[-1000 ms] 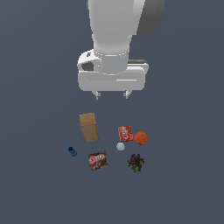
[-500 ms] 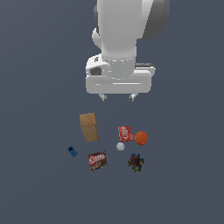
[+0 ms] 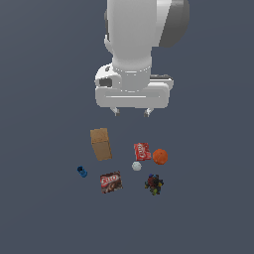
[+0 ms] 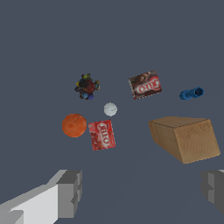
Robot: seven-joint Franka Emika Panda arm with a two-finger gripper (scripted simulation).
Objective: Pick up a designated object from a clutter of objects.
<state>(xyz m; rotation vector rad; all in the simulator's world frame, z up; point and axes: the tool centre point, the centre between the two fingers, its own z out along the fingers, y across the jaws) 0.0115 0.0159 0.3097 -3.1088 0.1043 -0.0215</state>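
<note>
Since a second ago the hand [image 3: 132, 112] has been carried toward the exterior view's right; it hangs open and empty above the clutter. An approach is judged in hand. The tan box [image 3: 101, 144] stands untouched beside the red packet [image 3: 142, 151]; lowering over it is called for.

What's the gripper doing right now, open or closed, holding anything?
Gripper: open, jaws spread wide, holding nothing, hanging above the clutter and touching none of the items.
</note>
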